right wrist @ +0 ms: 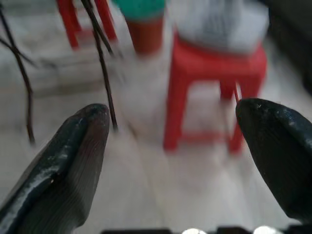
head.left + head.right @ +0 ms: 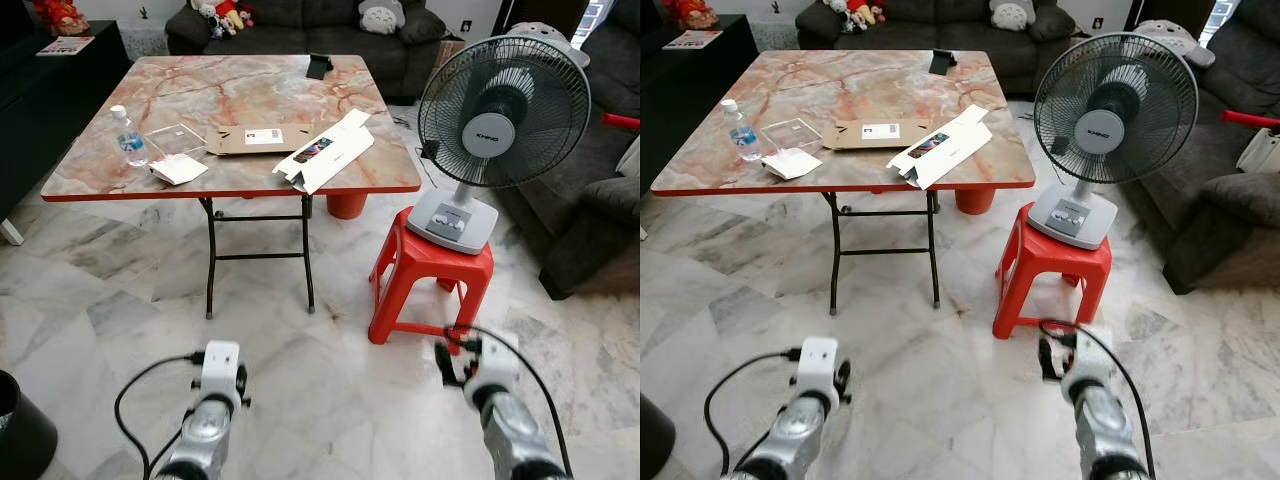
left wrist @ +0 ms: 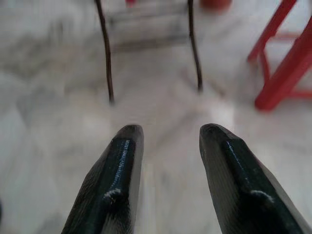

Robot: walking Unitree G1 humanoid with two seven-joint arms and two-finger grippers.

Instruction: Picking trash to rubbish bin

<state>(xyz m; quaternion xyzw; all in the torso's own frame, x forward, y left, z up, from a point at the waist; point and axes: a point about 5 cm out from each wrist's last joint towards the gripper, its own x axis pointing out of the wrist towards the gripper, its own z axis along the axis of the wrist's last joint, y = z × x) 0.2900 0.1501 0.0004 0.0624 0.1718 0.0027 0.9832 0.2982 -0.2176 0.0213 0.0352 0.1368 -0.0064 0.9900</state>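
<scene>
On the marble-topped folding table (image 2: 230,90) lie a plastic water bottle (image 2: 128,137), a clear plastic box (image 2: 175,139), a white paper (image 2: 178,168), a flat brown cardboard envelope (image 2: 255,138) and an opened white carton (image 2: 325,152). A black bin (image 2: 20,432) shows at the lower left edge. My left arm (image 2: 218,372) and right arm (image 2: 482,370) are held low over the floor, well short of the table. My left gripper (image 3: 170,129) is open with nothing between its fingers. My right gripper (image 1: 173,109) is open wide and also holds nothing.
A table fan (image 2: 500,115) stands on a red plastic stool (image 2: 430,275) right of the table. A red pot (image 2: 347,205) sits under the table. Dark sofas (image 2: 300,25) run along the back and right. A black cabinet (image 2: 40,90) is at the left.
</scene>
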